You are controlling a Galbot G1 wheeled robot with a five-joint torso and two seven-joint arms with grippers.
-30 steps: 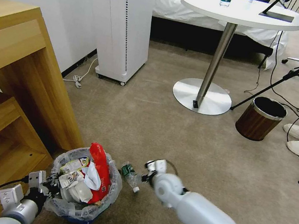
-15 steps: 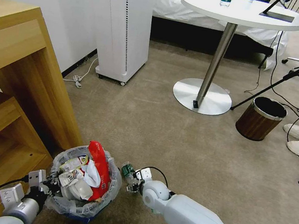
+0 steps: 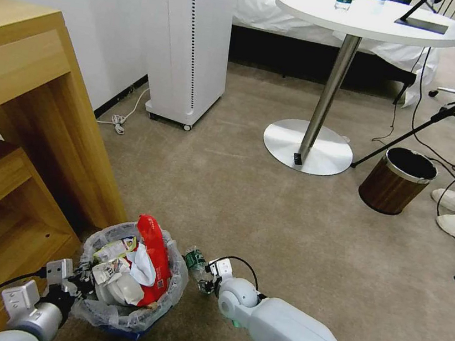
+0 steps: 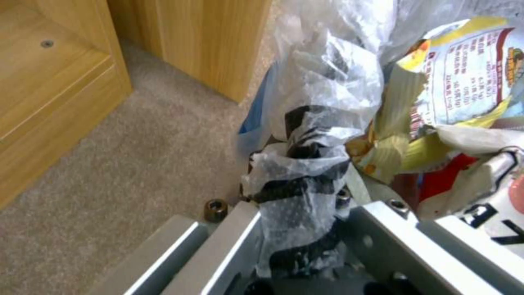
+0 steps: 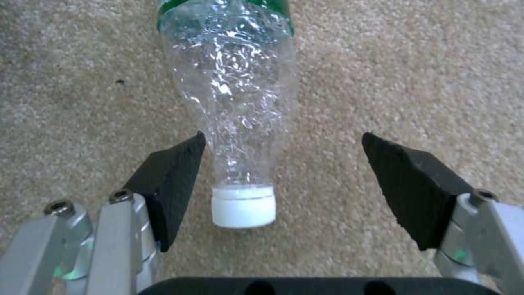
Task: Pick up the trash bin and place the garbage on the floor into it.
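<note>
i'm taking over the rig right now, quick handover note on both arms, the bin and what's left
Left pincer: shut on the bin, pinching its bag-lined rim, beside the wooden cabinet.
Right pincer: open, low over the carpet, jaws either side of the bottle neck, one pad touching or nearly so; cap toward the pincer.
Done: bin gripped and holding a red wrapper, a snack bag and white paper.
Still to do: close on the bottle, put it in the bin.
</note>
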